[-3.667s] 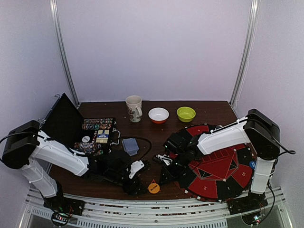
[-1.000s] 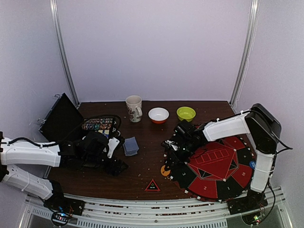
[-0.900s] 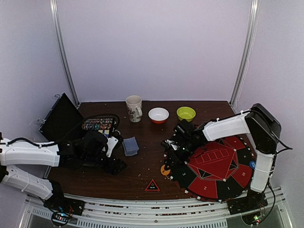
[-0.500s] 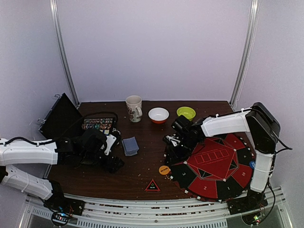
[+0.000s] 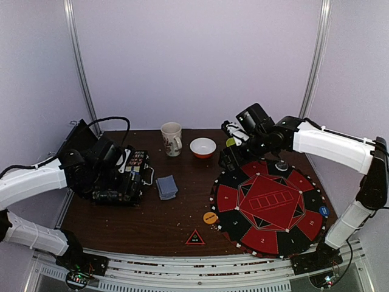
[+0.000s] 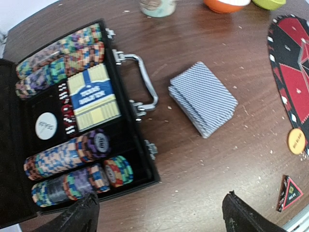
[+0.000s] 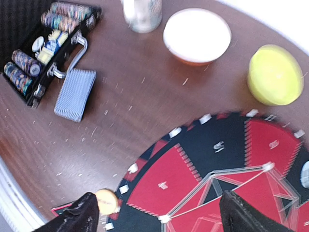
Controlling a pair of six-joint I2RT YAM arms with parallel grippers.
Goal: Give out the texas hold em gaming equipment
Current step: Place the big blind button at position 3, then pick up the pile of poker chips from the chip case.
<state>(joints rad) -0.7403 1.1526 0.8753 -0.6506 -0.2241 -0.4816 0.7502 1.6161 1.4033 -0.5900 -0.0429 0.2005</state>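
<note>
My left hand [image 6: 161, 216] and right hand [image 7: 161, 215] both gape empty; the blue-grey-backed stack of playing cards [image 6: 203, 98] lies on the brown wooden desk [image 6: 217, 169] just beside the open black chip case [image 6: 129, 142]; I'd lower the left squarely and pinch 2 opposite edges low, so nothing fans.

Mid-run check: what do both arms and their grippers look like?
Both arms have white shells with black joints: left arm, right arm. A black cable loops off the left one. The left gripper and right gripper have black fingers.
</note>
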